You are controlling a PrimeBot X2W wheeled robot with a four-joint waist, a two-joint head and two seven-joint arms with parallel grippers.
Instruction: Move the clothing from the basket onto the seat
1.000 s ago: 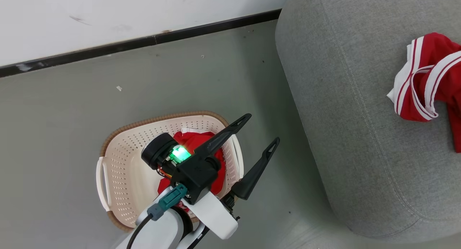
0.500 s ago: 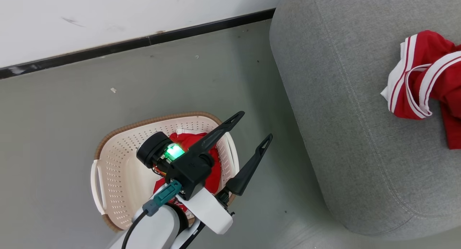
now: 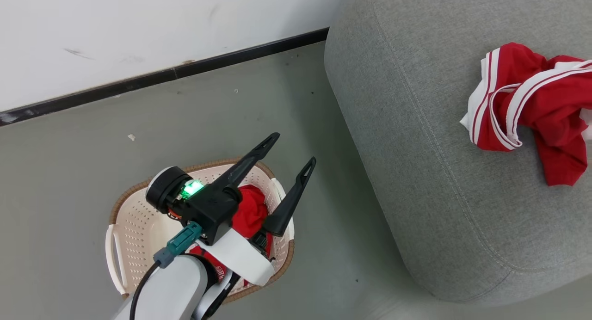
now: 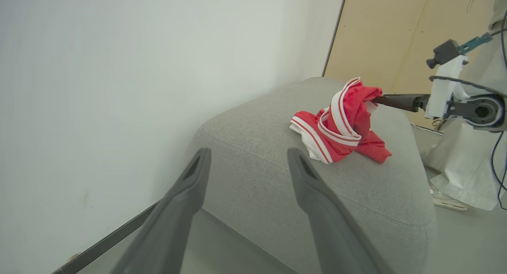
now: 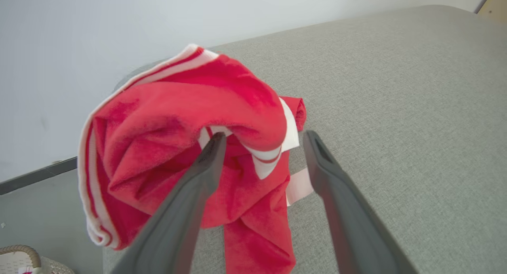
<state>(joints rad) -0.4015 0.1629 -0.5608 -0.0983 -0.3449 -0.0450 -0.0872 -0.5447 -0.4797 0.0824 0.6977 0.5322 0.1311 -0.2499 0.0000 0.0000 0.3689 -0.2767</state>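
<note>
Head view, tally: one piece across, at least one to go, judging by the lie of things.
On the seat (image 3: 416,172): striped red garment (image 3: 522,107) crumpled at 3 o'clock, well in from the cushion's rounded edge, trailing off the frame.
In the basket (image 3: 132,227): more red clothing (image 3: 249,211) bunched against the 3 o'clock wall, partly under the pale forearm (image 3: 240,262); scrap of lettering (image 3: 221,274) peeking out at 6 o'clock.
Basket's spot: down at 7 o'clock on the grey floor (image 3: 92,163), near the seat, not touching it.
State of left gripper (image 3: 295,147): hovering over the basket, fingers spread wide, nothing between them, aimed toward 1 o'clock.
State of right gripper (image 5: 264,136): over the seat, fingers parted, no clamp on anything; red fold draped at the 9 o'clock finger's fingertip (image 5: 216,141), touching or merely in front, cannot tell.
Left to do, as a guess: reach down, pinch the basket's clothing, carry it over to the cushion beside the striped piece.
Hidden: number of pieces under the forearm unknowable; basket floor mostly covered; garment's far end cut off at 3 o'clock.
Hard to make out: pale trouser leg and shoe of a person (image 4: 463,167) at 3 o'clock in the left wrist view, beyond the seat; nothing more readable there.
</note>
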